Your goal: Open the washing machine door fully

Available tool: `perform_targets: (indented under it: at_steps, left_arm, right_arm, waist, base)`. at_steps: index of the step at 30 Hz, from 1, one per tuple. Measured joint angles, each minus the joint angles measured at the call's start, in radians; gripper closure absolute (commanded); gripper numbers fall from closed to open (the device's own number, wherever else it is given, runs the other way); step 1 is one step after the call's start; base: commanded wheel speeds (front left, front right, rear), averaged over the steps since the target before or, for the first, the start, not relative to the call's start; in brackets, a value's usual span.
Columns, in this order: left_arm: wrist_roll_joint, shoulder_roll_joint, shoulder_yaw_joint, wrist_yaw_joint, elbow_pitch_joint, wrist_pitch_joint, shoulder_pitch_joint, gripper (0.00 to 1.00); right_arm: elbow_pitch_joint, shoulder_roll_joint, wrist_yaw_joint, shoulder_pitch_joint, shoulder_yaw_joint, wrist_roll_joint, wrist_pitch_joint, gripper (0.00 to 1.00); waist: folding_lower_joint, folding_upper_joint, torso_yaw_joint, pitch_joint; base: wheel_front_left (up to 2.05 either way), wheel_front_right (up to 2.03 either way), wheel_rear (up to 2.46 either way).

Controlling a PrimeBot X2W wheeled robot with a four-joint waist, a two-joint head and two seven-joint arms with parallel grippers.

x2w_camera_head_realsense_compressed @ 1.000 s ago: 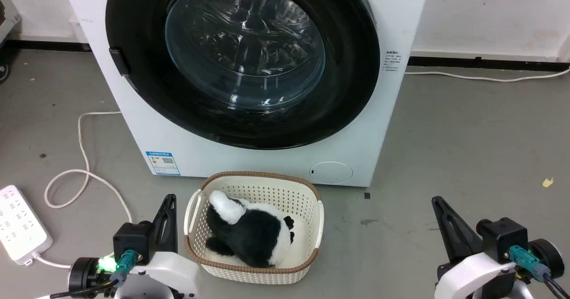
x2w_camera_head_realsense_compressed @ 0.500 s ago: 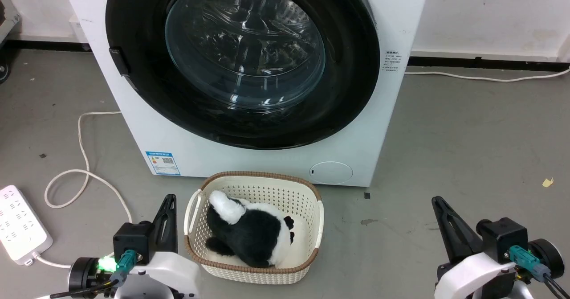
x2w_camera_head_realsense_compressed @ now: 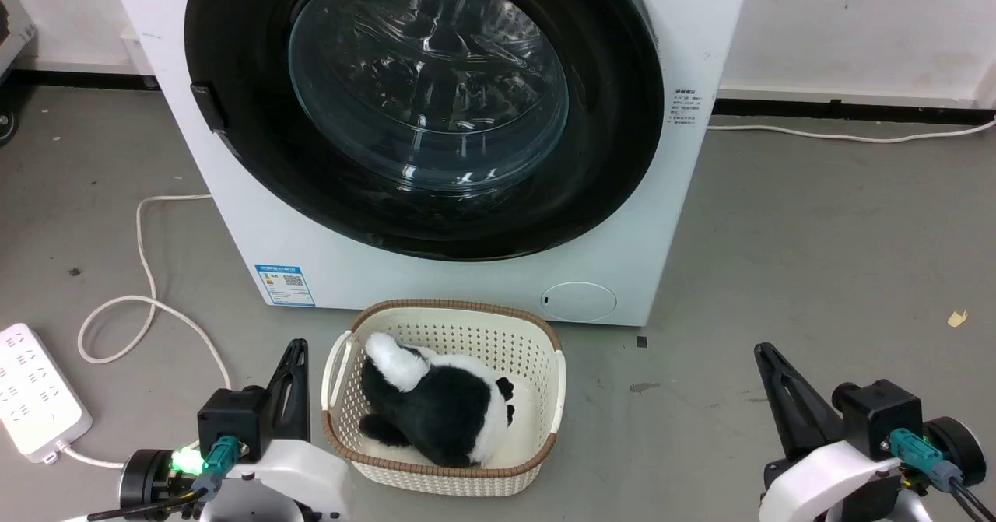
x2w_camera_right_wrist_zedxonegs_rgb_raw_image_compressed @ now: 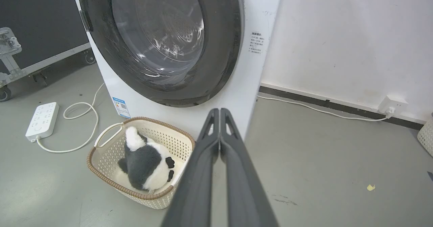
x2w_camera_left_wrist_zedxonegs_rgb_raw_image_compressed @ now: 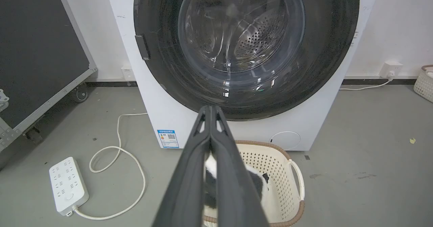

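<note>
The washing machine door (x2w_camera_head_realsense_compressed: 424,102) lies closed flat against the white machine (x2w_camera_head_realsense_compressed: 685,32), its glossy black rim framing a clear glass bowl. A small black latch tab (x2w_camera_head_realsense_compressed: 201,106) sits on the rim's left edge. The door (x2w_camera_left_wrist_zedxonegs_rgb_raw_image_compressed: 247,44) faces the left wrist view straight on and the door (x2w_camera_right_wrist_zedxonegs_rgb_raw_image_compressed: 159,41) stands at an angle in the right wrist view. My left gripper (x2w_camera_head_realsense_compressed: 294,348) rests low at the lower left, shut and empty, well short of the door. My right gripper (x2w_camera_head_realsense_compressed: 764,351) rests at the lower right, also shut and empty. Left fingers (x2w_camera_left_wrist_zedxonegs_rgb_raw_image_compressed: 209,112) and right fingers (x2w_camera_right_wrist_zedxonegs_rgb_raw_image_compressed: 220,113) are pressed together.
A cream basket (x2w_camera_head_realsense_compressed: 545,335) holding a black-and-white plush toy (x2w_camera_head_realsense_compressed: 440,409) stands on the grey floor before the machine, between my arms. A white power strip (x2w_camera_head_realsense_compressed: 31,397) and looping cable (x2w_camera_head_realsense_compressed: 144,296) lie at the left. A wheeled black case (x2w_camera_left_wrist_zedxonegs_rgb_raw_image_compressed: 37,61) stands further left.
</note>
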Motion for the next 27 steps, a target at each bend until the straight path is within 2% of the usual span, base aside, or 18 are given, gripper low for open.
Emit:
perform_targets:
  at_steps: [5,6,7,8,9,10,27]
  left_arm:
    - [0.0,0.0,-0.001,0.0,0.0,0.0,0.0,1.0]
    - [0.0,0.0,0.0,0.0,0.0,0.0,0.0,0.0]
    - [-0.001,0.0,0.0,0.0,0.0,0.0,0.0,0.0]
    - [-0.002,0.0,0.0,0.0,0.001,0.0,0.0,1.0]
    - [-0.002,0.0,0.0,0.0,0.001,0.0,0.0,1.0]
    - [-0.002,0.0,0.0,0.0,0.001,0.0,0.0,0.0]
    - [-0.012,0.0,-0.014,0.004,0.0,-0.028,0.0,0.0]
  right_arm:
    - [0.0,0.0,0.0,0.0,0.0,0.0,0.0,1.0]
    - [0.0,0.0,0.0,0.0,0.0,0.0,0.0,0.0]
    - [0.0,0.0,0.0,0.0,0.0,0.0,0.0,0.0]
    - [0.0,0.0,0.0,0.0,0.0,0.0,0.0,1.0]
    - [0.0,0.0,0.0,0.0,0.0,0.0,0.0,1.0]
    - [0.0,0.0,0.0,0.0,0.001,0.0,0.0,0.0]
    - [0.002,0.0,0.0,0.0,-0.008,0.011,-0.027,0.0]
  waist:
    - [0.0,0.0,0.0,0.0]
    - [-0.0001,0.0,0.0,0.0]
    - [0.0,0.0,0.0,0.0]
    - [0.0,0.0,0.0,0.0]
    - [0.0,0.0,0.0,0.0]
    - [0.0,0.0,0.0,0.0]
    - [0.0,0.0,0.002,0.016]
  base:
    - [0.0,0.0,0.0]
    - [0.0,0.0,0.0]
    - [0.0,0.0,0.0]
    - [0.0,0.0,0.0]
    - [0.0,0.0,0.0]
    - [0.0,0.0,0.0]
    - [0.0,0.0,0.0]
